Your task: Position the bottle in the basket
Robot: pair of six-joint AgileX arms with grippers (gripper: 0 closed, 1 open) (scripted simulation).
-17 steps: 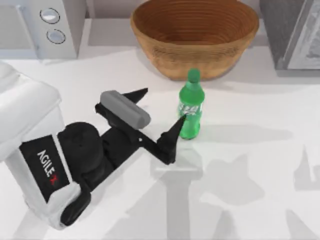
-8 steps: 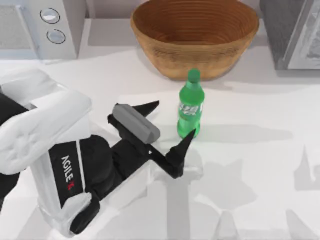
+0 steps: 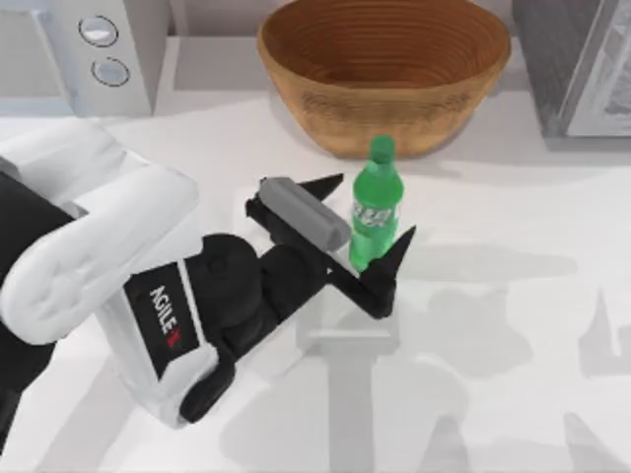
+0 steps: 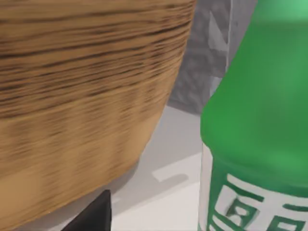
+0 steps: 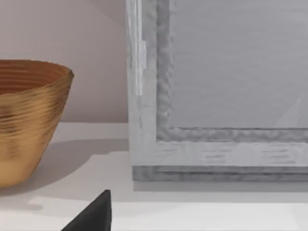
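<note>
Bottle (image 3: pixel 376 207): upright on the table (image 3: pixel 513 325), green cap on top, green-white label round its middle. Stands just in front of the basket, close to its near wall but apart from it, not inside it.
Bottle, left wrist view (image 4: pixel 255 125): very close to the camera; green shoulder and top edge of the label showing, basket wall beside it.
Left gripper (image 3: pixel 370 227): at the bottle, low, reaching in from the bottle's left side. Jaws wide open, one dark finger (image 3: pixel 320 186) on the basket side of the bottle, the other (image 3: pixel 394 258) on the side away from the basket. The bottle's lower body sits between them. Gap on the far finger's side; at the near finger I cannot tell whether there is contact. Nothing gripped.
Left arm (image 3: pixel 148 296): white and black body, stretching away from the bottle toward the table's left side.
Basket (image 3: pixel 385 69): round, woven, tan-brown, ribbed rings inside; behind the bottle, nothing in it. Right wrist view catches its outer wall (image 5: pixel 29 115).
Grey-framed cabinet (image 3: pixel 577 64): to the right of the basket, well apart from the bottle.
White appliance with two dials (image 3: pixel 94 49): to the left of the basket.
Right gripper: one dark fingertip (image 5: pixel 94 214) in the right wrist view; jaw state cannot be told.
</note>
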